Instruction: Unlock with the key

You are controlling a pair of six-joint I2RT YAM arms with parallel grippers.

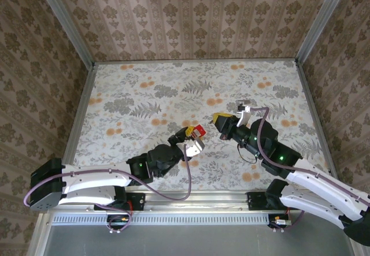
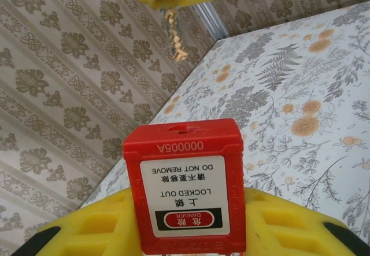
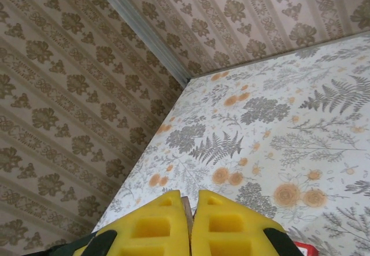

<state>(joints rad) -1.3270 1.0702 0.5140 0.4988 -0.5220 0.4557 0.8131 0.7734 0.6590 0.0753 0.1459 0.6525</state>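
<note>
Gripping the red lock [image 2: 188,186] by its sides, the left gripper [image 1: 191,133] holds it raised over the near middle of the table [image 1: 144,88], with the label upside down in the wrist view. Just to its right, the right gripper [image 3: 189,224] is pinched tight on the key [image 2: 173,33]. The toothed blade juts from the yellow fingers [image 3: 231,227], near the lock but not touching it. Beyond stand the patterned walls [image 1: 191,19].
</note>
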